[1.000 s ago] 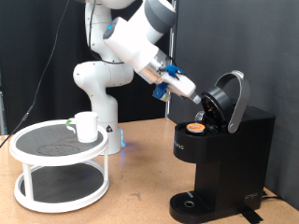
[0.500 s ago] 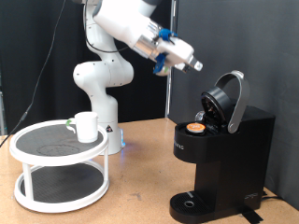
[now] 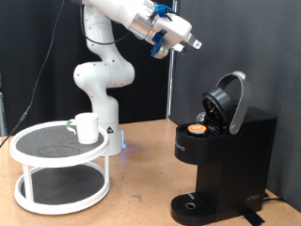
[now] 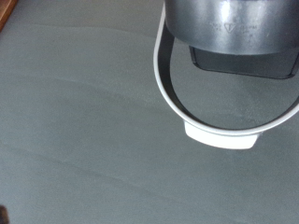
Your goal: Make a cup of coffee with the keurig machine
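Observation:
The keurig machine (image 3: 222, 158) stands at the exterior view's right with its hinged lid (image 3: 231, 98) raised. A small pod with an orange top (image 3: 197, 129) sits in its open holder. The white cup (image 3: 87, 127) stands on the top shelf of a round white two-tier stand (image 3: 56, 162) at the exterior view's left. My gripper (image 3: 195, 44) is high up, above and to the left of the raised lid, holding nothing that I can see. The wrist view shows the dark lid (image 4: 234, 33) with its silver hoop handle (image 4: 220, 136); my fingers do not show there.
The robot's white base (image 3: 102, 89) stands behind the stand on the wooden table (image 3: 141, 193). A small green patch is on the cup's handle. The machine's drip base (image 3: 193, 204) is bare. A dark curtain hangs behind.
My gripper has moved up, away from the pod holder to well above the machine. The pod stays in the holder and the lid stays raised.

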